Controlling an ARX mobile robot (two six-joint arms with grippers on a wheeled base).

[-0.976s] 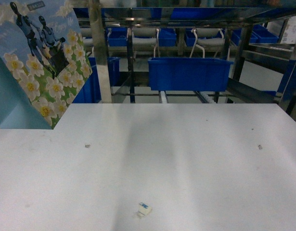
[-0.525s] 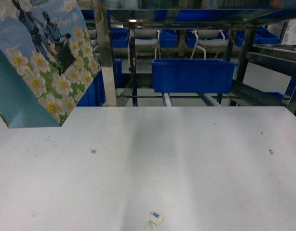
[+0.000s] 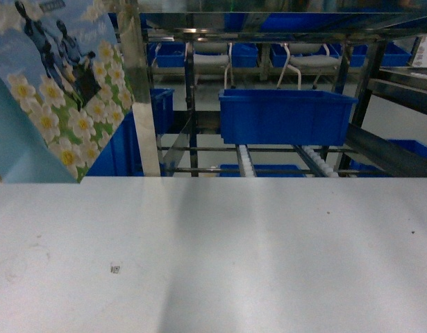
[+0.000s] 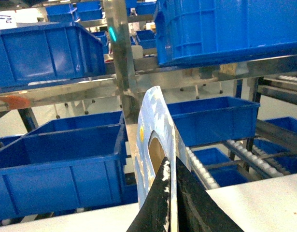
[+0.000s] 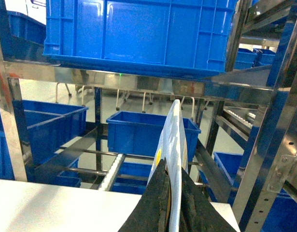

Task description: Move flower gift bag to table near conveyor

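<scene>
While our left gripper (image 4: 170,193) and right gripper (image 5: 169,193) each pinch tight on the flower gift bag (image 3: 57,90), we hold it up over the table's (image 3: 269,250) far-left edge, by the conveyor (image 3: 282,156).

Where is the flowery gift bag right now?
The flower gift bag hangs at the head view's upper left, above the table's far edge, beside a steel conveyor post.

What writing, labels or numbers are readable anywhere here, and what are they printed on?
None can be read for certain.
Flower gift bag: small dark label at its top edge and faint slanted script, both blurred.
Table: tiny square code sticker, too small.
Blue bins: no visible text.
</scene>
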